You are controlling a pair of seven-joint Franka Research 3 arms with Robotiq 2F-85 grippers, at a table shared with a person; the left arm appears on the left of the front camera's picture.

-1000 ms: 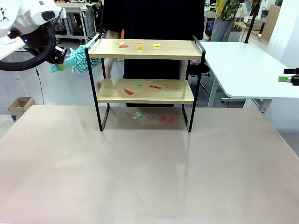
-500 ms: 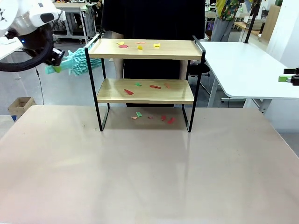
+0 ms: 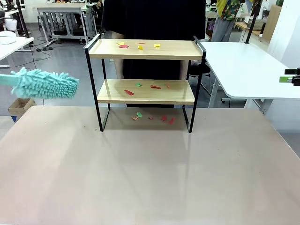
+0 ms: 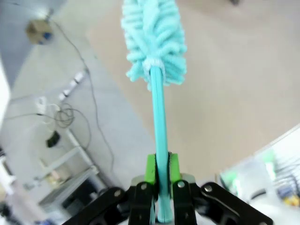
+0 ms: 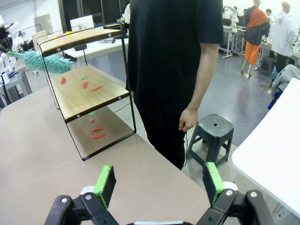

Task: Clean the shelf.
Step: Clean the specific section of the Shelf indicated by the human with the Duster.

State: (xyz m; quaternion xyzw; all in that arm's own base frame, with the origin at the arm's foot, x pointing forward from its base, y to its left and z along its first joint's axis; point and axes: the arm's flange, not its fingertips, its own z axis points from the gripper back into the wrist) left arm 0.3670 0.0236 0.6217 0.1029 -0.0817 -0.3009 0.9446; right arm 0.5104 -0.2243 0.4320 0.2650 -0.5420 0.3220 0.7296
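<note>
- The shelf (image 3: 145, 75) stands toward the far side of the smooth, pale beige table (image 3: 150, 178), about at its middle. It has two light wooden boards with a fine grain, held in a thin black metal frame with raised side rails.
- Small flat paper scraps lie on it. The top board (image 3: 178, 49) carries yellow and red ones, and the lower board (image 3: 112, 91) carries red and green ones. More red and green scraps (image 3: 161, 117) lie on the table under the shelf.
- We see a teal duster (image 3: 44, 84) with a fluffy, looped chenille head on a slim, smooth teal handle. It hangs in the air left of the shelf, apart from the frame, at about the height between the two boards.
- The left gripper (image 4: 161, 165) has its green pads (image 4: 150, 168) pressed tight on the duster's handle. The head points away from the wrist.
- The right gripper (image 5: 159, 180) holds nothing. Its green pads (image 5: 105, 183) stand wide apart above the table's edge.
- A person in a plain black T-shirt (image 5: 173, 56) stands right behind the shelf with one hand (image 5: 187, 119) hanging loose.
- Beside the person is a dark grey plastic stool (image 5: 213, 129) with a hole in its seat.
- A white table (image 3: 243, 65) stands to the right beyond the beige one.
- A small brown cardboard box (image 3: 21, 107) sits on the grey floor at the left, under the duster.
</note>
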